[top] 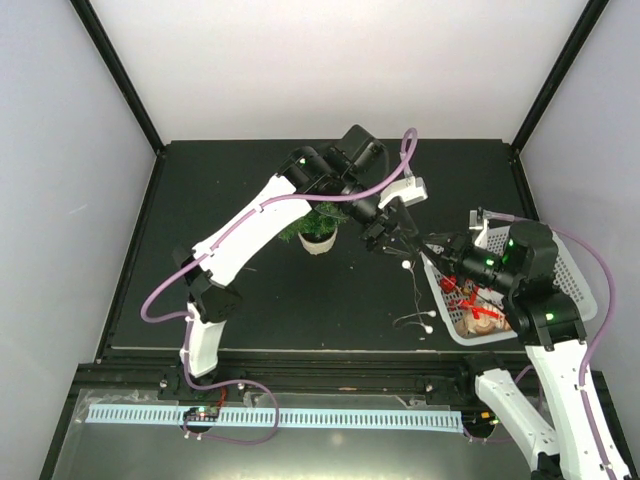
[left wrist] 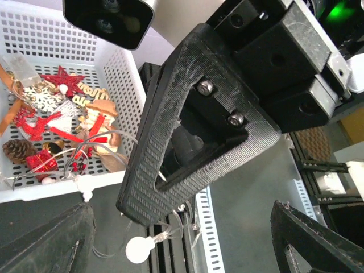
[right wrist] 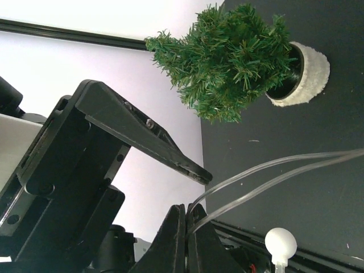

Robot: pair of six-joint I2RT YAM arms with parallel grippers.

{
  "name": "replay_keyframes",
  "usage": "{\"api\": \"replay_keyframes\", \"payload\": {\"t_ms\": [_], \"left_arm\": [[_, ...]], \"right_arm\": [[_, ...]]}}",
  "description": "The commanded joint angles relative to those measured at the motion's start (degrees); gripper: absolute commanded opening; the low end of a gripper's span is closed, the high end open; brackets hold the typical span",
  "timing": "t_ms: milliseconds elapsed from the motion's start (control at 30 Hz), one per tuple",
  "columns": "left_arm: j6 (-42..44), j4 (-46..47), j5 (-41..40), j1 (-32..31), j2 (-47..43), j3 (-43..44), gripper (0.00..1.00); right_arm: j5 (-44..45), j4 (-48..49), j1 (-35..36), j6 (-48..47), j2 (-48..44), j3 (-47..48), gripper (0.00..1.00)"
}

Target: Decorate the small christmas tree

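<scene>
The right gripper (right wrist: 186,211) is pinching a clear string of lights (right wrist: 280,243) between closed jaws, the left gripper (top: 388,238) just beside it is gaping wide and holding nothing, and the small christmas tree (right wrist: 227,62) beyond them is standing bare, so decorating is apparently only beginning

This is a robot lab cell: plain white panel walls (top: 330,60) across the top, black corner posts (top: 118,75), matte black tabletop (top: 320,310) at centre.

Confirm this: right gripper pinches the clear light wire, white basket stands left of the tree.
Not left: the top external view shows the white basket right of the small christmas tree. The right gripper does pinch the wire.
</scene>
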Motion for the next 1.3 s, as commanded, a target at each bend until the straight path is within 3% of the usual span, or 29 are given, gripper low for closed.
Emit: {"api": "replay_keyframes", "payload": {"t_ms": [0, 233, 400, 500, 567, 667, 933, 1000, 1133, 1267], "left_arm": [[-0.9, 1.4, 3.4, -1.2, 2.3, 2.8, 0.83], [-0.7, 0.9, 3.6, -2.5, 3.9, 3.3, 0.75], [-0.6, 1.1, 3.3, -2.5, 3.7, 3.2, 0.62], [-0.5, 1.3, 3.4, -2.5, 3.6, 3.2, 0.47], [-0.3, 1.3, 3.3, -2.5, 3.6, 3.2, 0.26], [-0.2, 1.0, 2.4, -2.6, 3.1, 2.9, 0.03], [1.3, -0.1, 1.4, -2.9, 1.5, 1.3, 0.02], [2.3, -0.8, 0.6, -3.0, 0.8, 1.2, 0.02], [5.5, -2.8, -4.2, -2.9, -1.4, 1.1, 0.02], [7.3, -4.3, -7.1, -2.1, -4.1, 0.2, 0.02]], "right_arm": [[-2.2, 3.0, 0.4, 1.4, -0.9, -0.8, 0.01], [-1.9, 4.6, 0.4, 1.7, 0.5, 0.5, 0.01], [-2.4, 5.4, 0.4, 1.9, 1.0, 0.7, 0.01], [-2.5, 5.7, 0.4, 2.2, 0.8, 0.3, 0.01], [-2.4, 5.8, 0.4, 2.4, 0.3, 0.0, 0.01], [-2.3, 5.7, 0.4, 2.8, -0.3, -0.4, 0.01], [-2.0, 6.6, 0.5, 3.3, -0.7, -0.9, 0.02], [-1.8, 6.7, 0.4, 3.5, -0.6, -0.9, 0.13], [-1.2, 8.4, 0.4, 4.0, -0.8, -1.1, 0.52], [-0.5, 9.0, 0.4, 4.2, -0.7, -1.2, 0.66]]}}
